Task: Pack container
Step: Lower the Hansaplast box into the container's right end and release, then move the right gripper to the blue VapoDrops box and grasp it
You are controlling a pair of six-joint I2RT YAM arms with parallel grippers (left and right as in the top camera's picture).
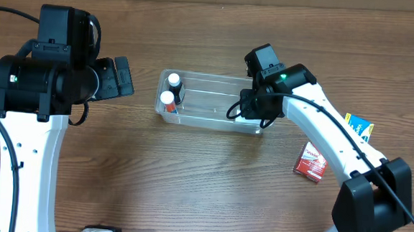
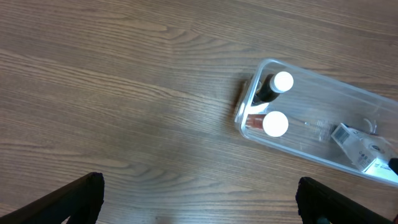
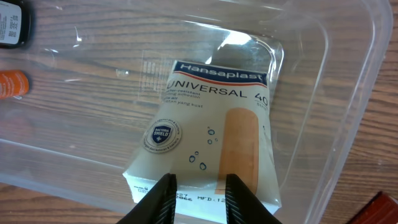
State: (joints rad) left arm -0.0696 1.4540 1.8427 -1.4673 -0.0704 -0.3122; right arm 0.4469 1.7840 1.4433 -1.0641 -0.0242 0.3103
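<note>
Right wrist: right gripper (image 3: 198, 194) over container (image 3: 351, 118), fingertips (image 3: 163, 200) at plaster box (image 3: 208, 134).

The plaster box (image 3: 211, 137) runs off the bottom edge at the fingers (image 3: 160, 202) of the right gripper (image 3: 199, 180); contact there is indiscernible. Far left of them, a black bottle (image 3: 12, 23) and an orange bottle (image 3: 11, 84) are cropped, labels illegible.

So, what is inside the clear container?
Two white-capped bottles stand at one end of the container; a Hansaplast plaster box lies at the other, below the right gripper. Overhead, that gripper mostly hides it.
</note>
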